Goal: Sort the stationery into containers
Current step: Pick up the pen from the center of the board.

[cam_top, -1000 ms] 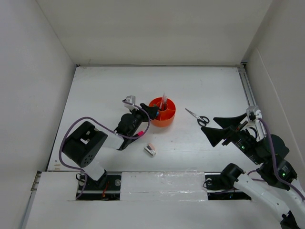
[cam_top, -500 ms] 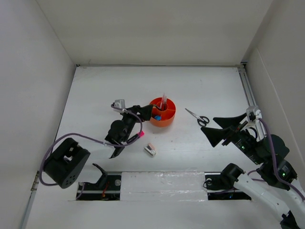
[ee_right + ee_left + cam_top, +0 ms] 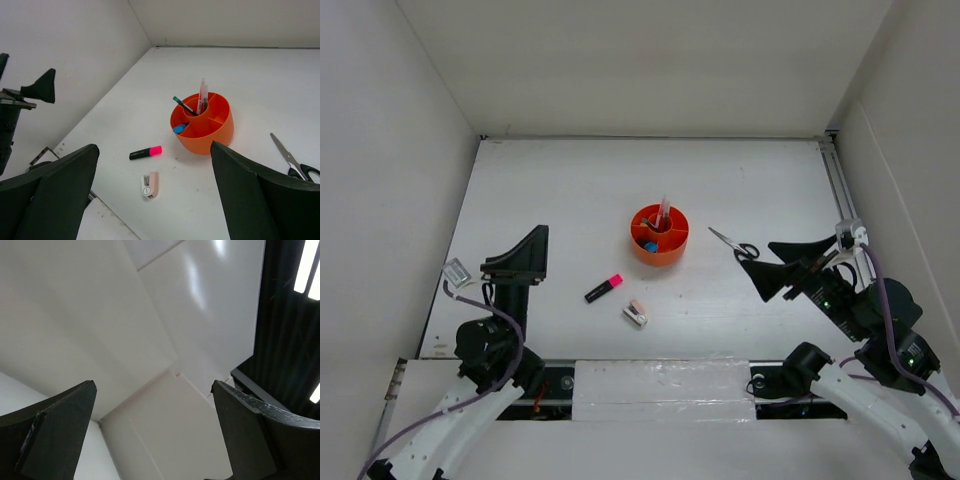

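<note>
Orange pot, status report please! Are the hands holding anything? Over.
Left gripper, right gripper open, empty. Marker, clip, scissors on table, outside orange pot. Nothing blocking them.

Smooth, slightly glossy orange plastic on the organiser [image 3: 212, 140] — bare shiny metal for the blades of the scissors [image 3: 285, 152]; matt white table [image 3: 260, 80].

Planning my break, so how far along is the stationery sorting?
Done: pink pen, black pen and blue-capped marker sit in the orange organiser. In hand: nothing; left claw and right claw are open. Left: pink-capped marker, clip piece and scissors on the table.
</note>
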Controlling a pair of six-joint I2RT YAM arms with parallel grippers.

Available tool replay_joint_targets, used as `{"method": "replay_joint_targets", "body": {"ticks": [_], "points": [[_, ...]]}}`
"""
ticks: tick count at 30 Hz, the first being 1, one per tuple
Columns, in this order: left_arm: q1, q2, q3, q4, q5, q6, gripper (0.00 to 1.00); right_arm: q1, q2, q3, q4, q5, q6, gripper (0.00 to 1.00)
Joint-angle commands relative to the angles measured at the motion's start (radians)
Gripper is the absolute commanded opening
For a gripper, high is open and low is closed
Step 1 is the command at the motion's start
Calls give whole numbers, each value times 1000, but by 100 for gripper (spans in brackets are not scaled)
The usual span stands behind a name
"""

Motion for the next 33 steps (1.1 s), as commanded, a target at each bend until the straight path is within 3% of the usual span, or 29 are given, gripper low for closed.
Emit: {"method": "replay_joint_targets", "body": {"ticks": [1, 2, 3, 4, 5, 9, 10, 13, 18, 24, 27, 33], "points": [[2, 2, 38, -431, 52, -58, 100, 15, 14, -3, 100, -24, -7, 99], [2, 150, 166, -539, -14, -58, 100, 15, 14, -3, 120, -47, -7, 99], [2, 152, 251, -663, -51, -67, 100, 15, 26, -3, 120, -58, -7, 99], [2, 351, 346, -801, -86, -78, 100, 15, 26, -3, 120, -68, -7, 99], [2, 453, 525, -1017, -103, -69, 100, 15, 26, -3, 130, -79, -16, 99], [2, 851, 837, -1314, -55, 107, 100, 15, 14, -14, 131, -102, -16, 99], [2, 901, 864, -1332, -36, 218, 100, 15, 4, -14, 131, -102, -16, 99], [-40, 1011, 873, -1323, 22, 365, 100, 15, -19, -23, 140, -121, -25, 99], [-40, 973, 858, -1289, 184, 593, 100, 15, -61, -23, 140, -130, -16, 99], [-81, 867, 746, -1202, 257, 698, 100, 15, -95, -23, 131, -171, -25, 99], [-81, 940, 749, -1202, 361, 797, 100, 15, -95, -34, 152, -194, -25, 99], [-129, 1095, 726, -1166, 364, 867, 100, 15, -113, -55, 183, -216, -16, 99]]}}
